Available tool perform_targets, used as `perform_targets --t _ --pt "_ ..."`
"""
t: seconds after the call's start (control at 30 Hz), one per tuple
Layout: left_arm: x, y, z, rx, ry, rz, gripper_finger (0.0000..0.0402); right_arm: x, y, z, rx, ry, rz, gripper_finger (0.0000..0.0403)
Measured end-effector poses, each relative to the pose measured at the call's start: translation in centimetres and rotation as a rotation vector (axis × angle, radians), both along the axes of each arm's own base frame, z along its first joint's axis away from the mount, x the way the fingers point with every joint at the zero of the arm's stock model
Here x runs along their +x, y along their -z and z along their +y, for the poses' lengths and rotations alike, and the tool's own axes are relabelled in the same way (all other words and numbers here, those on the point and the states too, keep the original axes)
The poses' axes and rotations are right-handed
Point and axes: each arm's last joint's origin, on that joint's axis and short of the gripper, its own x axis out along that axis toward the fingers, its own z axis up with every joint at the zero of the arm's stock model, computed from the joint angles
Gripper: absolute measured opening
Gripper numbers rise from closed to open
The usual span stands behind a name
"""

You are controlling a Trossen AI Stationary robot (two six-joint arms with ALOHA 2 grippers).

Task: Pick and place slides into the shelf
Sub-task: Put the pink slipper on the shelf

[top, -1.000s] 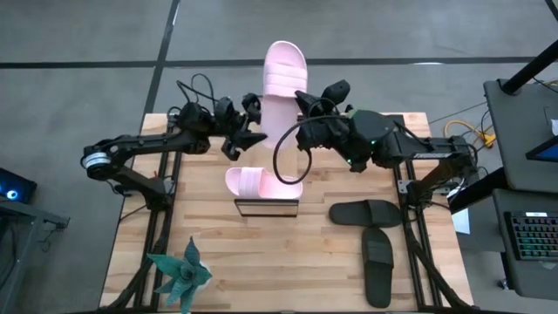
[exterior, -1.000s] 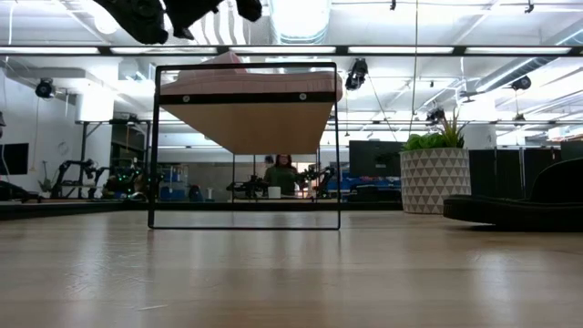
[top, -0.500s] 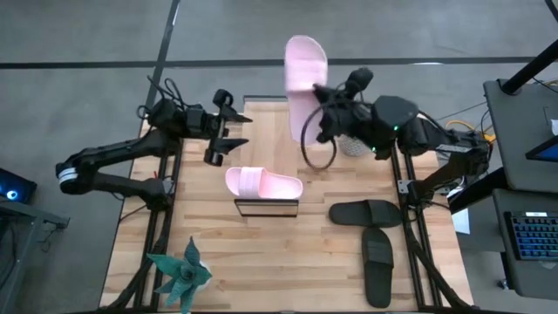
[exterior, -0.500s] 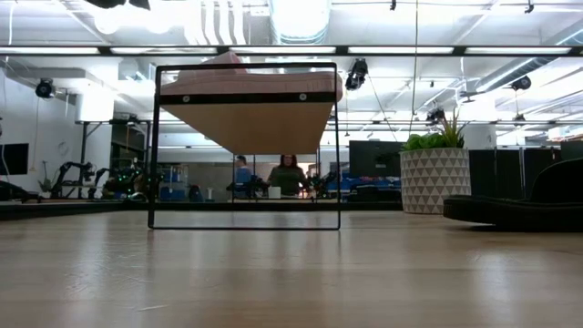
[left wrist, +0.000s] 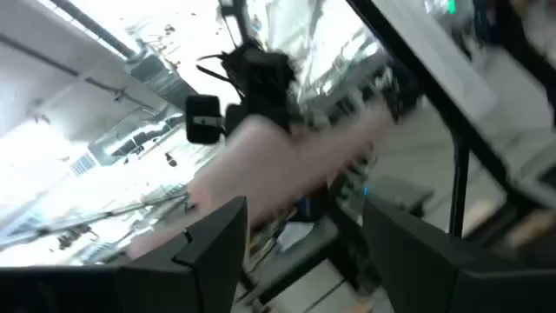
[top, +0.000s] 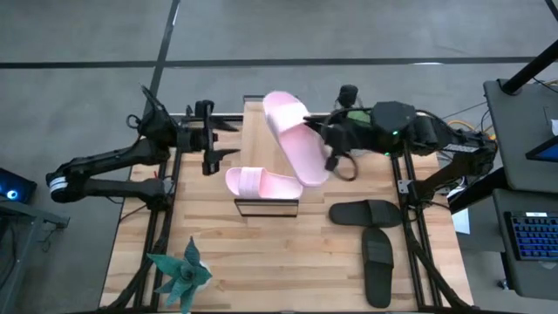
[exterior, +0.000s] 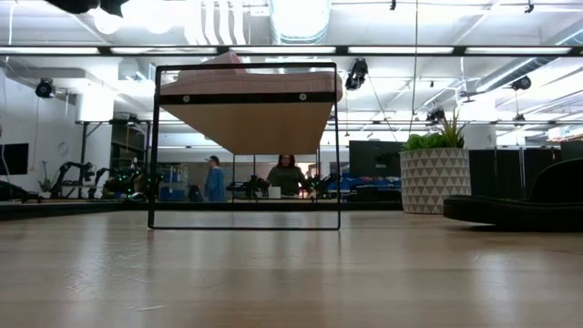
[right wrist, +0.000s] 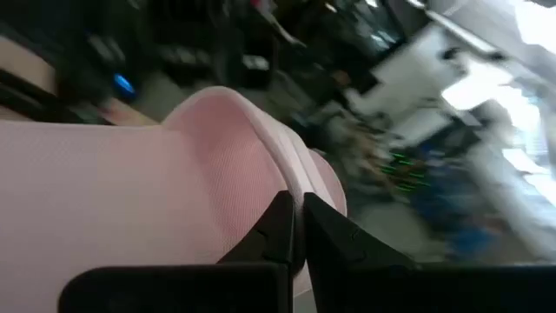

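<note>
One light pink slide hangs in the air over the far middle of the table, slanting from far left to near right, with my right gripper shut on it. In the right wrist view this slide fills the lower left and middle of the picture behind the shut fingers. The other pink slide lies sole down on top of the shelf. The black pair lies on the table at the near right. My left gripper stands open at the far left, apart from the slide. My right gripper pinches the raised pink slide between its two shut fingers at its right side, nearer the end away from the shelf. The fingers come about level from the table's right. The slide is lifted clear of table and shelf.
A green plant stands at the table's near left corner. In the low view the shelf's thin black frame stands on the tabletop, with a black slide at the right. People move in the room behind.
My right gripper has rolled and swung the pink slide. Its far end, which reached beyond the table's far edge, has come back over the table, and the slide now lies slanted near the shelf. My left gripper has drawn back toward the table's left edge, still open.
</note>
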Motion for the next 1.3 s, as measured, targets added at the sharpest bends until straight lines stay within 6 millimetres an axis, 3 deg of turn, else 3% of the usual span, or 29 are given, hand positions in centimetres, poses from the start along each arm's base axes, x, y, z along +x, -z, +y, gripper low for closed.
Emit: perform_targets --t 0.13,0.4,0.7,0.97,1.3 --pt "0.0 1.2 0.0 0.101 -0.057 0.001 0.0215 -1.2 -0.4 -0.7 0.183 -0.090 -0.045 0.0008" --pt "1.7 1.9 0.4 0.214 -0.146 0.010 0.0215 -0.4 1.1 -2.5 0.428 -0.087 0.020 0.0008" --pt "3.5 2.4 1.3 0.273 -0.252 -0.027 0.0215 0.5 1.7 -2.7 0.438 -0.081 0.037 0.0008" --pt "5.6 3.1 2.1 0.270 -0.253 -0.010 0.0215 0.7 1.8 -2.6 0.464 -0.119 0.045 0.0008" --pt "7.9 2.5 2.1 0.266 -0.221 -0.023 0.0207 0.7 1.9 -2.7 0.470 -0.115 0.045 0.0008"
